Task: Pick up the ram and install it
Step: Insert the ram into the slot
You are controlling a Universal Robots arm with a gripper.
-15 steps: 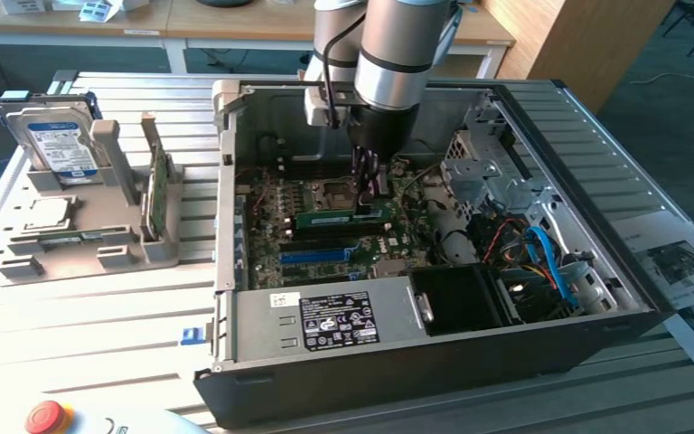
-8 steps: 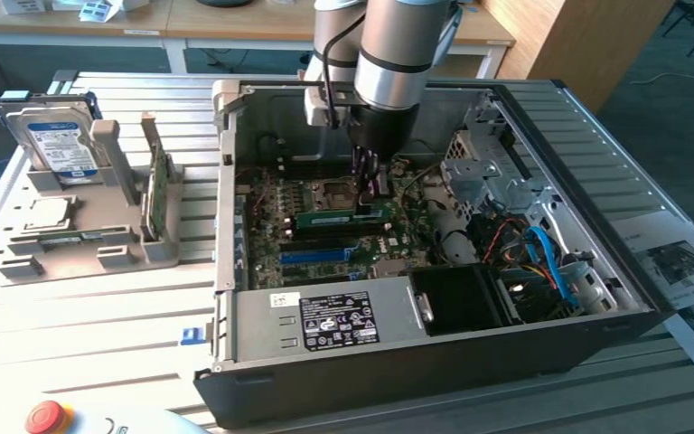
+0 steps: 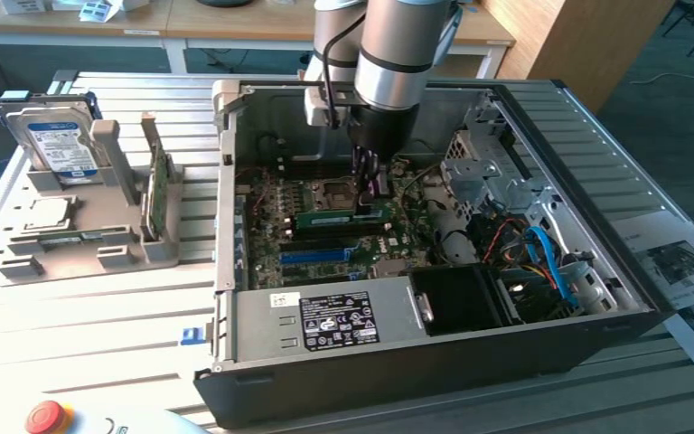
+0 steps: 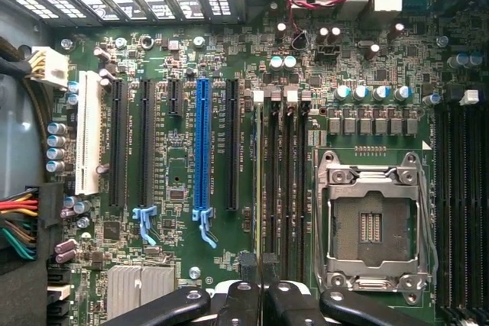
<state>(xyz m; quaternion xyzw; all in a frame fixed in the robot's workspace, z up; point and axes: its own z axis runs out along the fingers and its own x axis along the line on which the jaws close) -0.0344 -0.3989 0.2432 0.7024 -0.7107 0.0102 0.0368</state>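
The ram [image 3: 340, 217] is a slim green stick standing on edge in a memory slot of the motherboard [image 3: 272, 210], inside the open computer case [image 3: 444, 362]. My gripper [image 3: 372, 195] reaches down into the case at the stick's end on the exterior view's right. In the wrist view I look straight down on the ram's thin top edge [image 4: 258, 181], which runs into the narrow gap between my black fingertips [image 4: 248, 269]. The gripper [image 4: 260, 272] is shut on the ram, next to the empty processor socket [image 4: 372, 223].
A bright-blue slot [image 4: 202, 143] and black slots lie beside the memory slots. The power supply [image 3: 323, 321] fills the case's front. On the exterior view's left, a grey holder [image 3: 106, 253] carries a hard drive [image 3: 58, 140] and a green card [image 3: 154, 190]. A red button [image 3: 48, 416] sits at the front.
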